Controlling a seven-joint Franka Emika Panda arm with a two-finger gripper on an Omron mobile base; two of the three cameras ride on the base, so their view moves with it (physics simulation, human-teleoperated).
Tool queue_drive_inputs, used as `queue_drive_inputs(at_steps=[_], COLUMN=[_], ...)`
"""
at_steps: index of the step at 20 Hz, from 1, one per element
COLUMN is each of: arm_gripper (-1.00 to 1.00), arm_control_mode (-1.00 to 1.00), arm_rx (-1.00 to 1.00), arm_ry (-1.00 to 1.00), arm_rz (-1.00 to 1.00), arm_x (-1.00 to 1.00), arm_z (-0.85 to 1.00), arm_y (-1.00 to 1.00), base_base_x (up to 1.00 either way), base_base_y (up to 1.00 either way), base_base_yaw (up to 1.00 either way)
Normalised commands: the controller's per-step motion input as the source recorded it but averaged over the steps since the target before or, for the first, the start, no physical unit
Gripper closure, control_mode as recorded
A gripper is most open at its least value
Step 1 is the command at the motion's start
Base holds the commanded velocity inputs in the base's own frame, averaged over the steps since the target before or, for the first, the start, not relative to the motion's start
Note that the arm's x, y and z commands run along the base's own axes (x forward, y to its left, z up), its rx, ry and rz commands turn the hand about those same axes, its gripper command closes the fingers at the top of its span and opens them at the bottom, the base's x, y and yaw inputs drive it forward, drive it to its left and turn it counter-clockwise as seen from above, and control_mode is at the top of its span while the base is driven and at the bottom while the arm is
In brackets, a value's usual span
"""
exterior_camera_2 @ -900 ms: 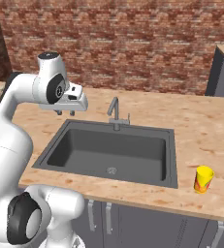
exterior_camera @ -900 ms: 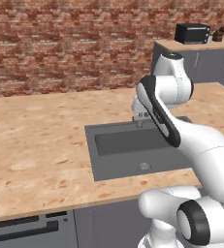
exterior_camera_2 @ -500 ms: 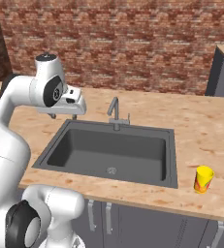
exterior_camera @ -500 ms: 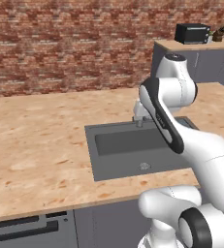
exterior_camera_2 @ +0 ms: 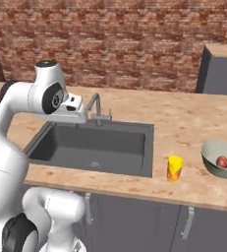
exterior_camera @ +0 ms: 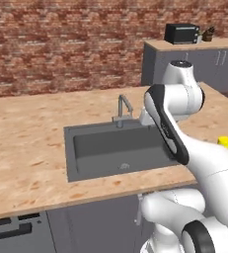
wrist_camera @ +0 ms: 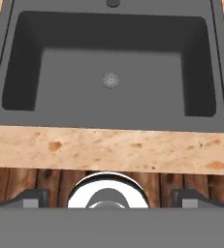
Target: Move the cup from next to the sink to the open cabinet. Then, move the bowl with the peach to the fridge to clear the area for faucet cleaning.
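Note:
The yellow cup [exterior_camera_2: 175, 168] stands upright on the wood-grain counter, just right of the sink [exterior_camera_2: 93, 145]; its top also peeks out behind my arm [exterior_camera: 225, 142]. Further right sits the pale bowl [exterior_camera_2: 222, 158] with the peach [exterior_camera_2: 223, 161] inside. The grey faucet [exterior_camera_2: 96, 106] rises behind the basin. My gripper [wrist_camera: 111, 198] hangs above the sink's front edge, well left of the cup, open and with nothing between its fingertips [wrist_camera: 33, 198]. The drain [wrist_camera: 111, 80] lies below it. The open cabinet and the fridge are out of view.
A brick wall runs behind the counter. At the back right a dark grey cabinet block [exterior_camera: 184, 64] carries a black appliance [exterior_camera: 182, 33]. Grey cupboard doors [exterior_camera_2: 134, 221] run under the counter, with a dishwasher front [exterior_camera: 17, 232] at the lower left.
The whole scene has slid left in both base views, so the camera has moved right. The bowl with the peach has come fully into the right base view.

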Motion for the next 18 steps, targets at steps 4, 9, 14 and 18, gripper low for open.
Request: queue_drive_inputs(at_steps=[4, 9, 14, 18], arm_gripper=[-1.0, -1.0, -1.0, -1.0], arm_control_mode=[1.0, 1.0, 1.0, 1.0], arm_rx=[0.0, 0.0, 0.0, 0.0], arm_ry=[0.0, 0.0, 0.0, 0.0], arm_rz=[0.0, 0.0, 0.0, 0.0], arm_x=[0.0, 0.0, 0.0, 0.0], arm_z=[0.0, 0.0, 0.0, 0.0], arm_y=[0.0, 0.0, 0.0, 0.0], base_base_x=[-0.05, 0.0, 0.0, 0.0], base_base_y=[-1.0, -1.0, -1.0, -1.0], base_base_yaw=[-0.14, -0.14, -0.11, -0.08])
